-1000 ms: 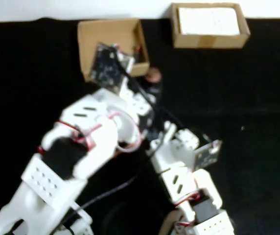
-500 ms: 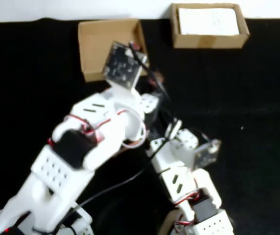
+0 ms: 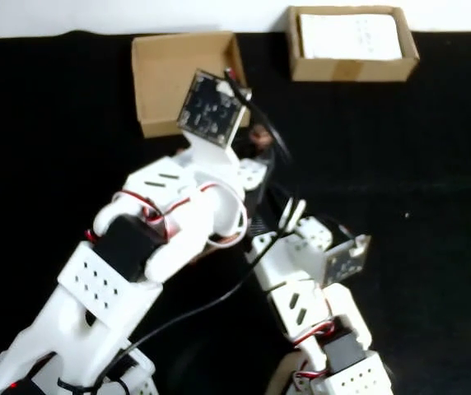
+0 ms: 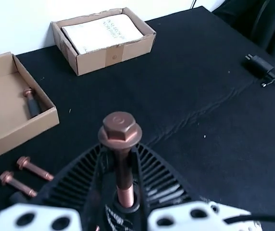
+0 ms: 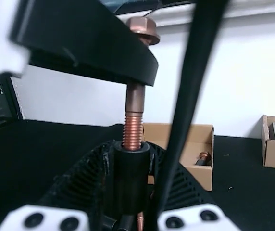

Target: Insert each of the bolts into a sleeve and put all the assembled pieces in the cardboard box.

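Copper bolt entering black sleeve, one arm on each.
The left gripper is clamped on the bolt, head up. The right gripper is clamped on the upright sleeve, with the threaded end in its top. An assembled piece lies in the cardboard box, and two loose bolts lie just outside it.

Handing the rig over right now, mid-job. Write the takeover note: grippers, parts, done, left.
Left gripper: shut on a bolt, held upright.
Right gripper: shut on a black sleeve. The bolt's threaded end sits in the sleeve's mouth, not fully in.
Done: one assembled piece lies in the cardboard box.
Left: push this bolt home and box it, then sleeve and box the two loose bolts on the table beside the box.
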Controlling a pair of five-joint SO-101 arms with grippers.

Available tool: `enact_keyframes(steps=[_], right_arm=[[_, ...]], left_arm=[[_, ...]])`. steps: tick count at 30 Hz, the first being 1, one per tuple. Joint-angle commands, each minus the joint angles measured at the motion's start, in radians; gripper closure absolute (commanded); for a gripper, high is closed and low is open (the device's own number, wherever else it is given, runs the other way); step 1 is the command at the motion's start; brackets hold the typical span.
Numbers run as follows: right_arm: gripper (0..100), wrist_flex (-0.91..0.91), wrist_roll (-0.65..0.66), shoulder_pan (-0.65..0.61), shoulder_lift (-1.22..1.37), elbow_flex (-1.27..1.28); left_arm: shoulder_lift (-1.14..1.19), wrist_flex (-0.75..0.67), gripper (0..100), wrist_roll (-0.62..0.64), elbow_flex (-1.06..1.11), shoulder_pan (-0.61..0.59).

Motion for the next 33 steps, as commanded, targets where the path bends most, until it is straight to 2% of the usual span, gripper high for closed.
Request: enact_keyframes(steps=[1, 5, 8, 11, 18, 22, 25, 27, 29, 33], right_arm=[[99.2, -0.022, 0.000, 0.012, -0.018, 0.084], [99.2, -0.022, 0.000, 0.012, -0.018, 0.081], [99.2, -0.022, 0.000, 0.012, -0.018, 0.081], [99.2, -0.022, 0.000, 0.012, -0.013, 0.084], [99.2, -0.021, 0.000, 0.028, -0.007, 0.077], [99.2, -0.002, 0.000, 0.091, 0.001, 0.025], [99.2, 0.051, 0.002, 0.113, 0.079, -0.140], [99.2, 0.056, 0.002, 0.113, 0.182, -0.271], [99.2, 0.048, 0.002, 0.113, 0.320, -0.397], [99.2, -0.010, 0.002, 0.113, 0.638, -0.602]], left_arm=[[0.001, 0.003, 99, -0.051, 0.036, -0.005], [-0.004, 0.041, 98, -0.058, 0.054, -0.005], [0.001, 0.133, 88, -0.049, 0.008, -0.005], [0.002, 0.249, 82, 0.031, -0.054, -0.007], [-0.002, 0.462, 78, 0.031, -0.228, -0.015], [-0.012, 0.588, 81, -0.101, -0.461, -0.042], [-0.030, 0.658, 93, -0.241, -0.578, -0.093], [-0.051, 0.694, 100, -0.344, -0.562, -0.131], [-0.085, 0.723, 99, -0.404, -0.496, -0.177], [-0.211, 0.721, 99, -0.425, -0.275, -0.300]])
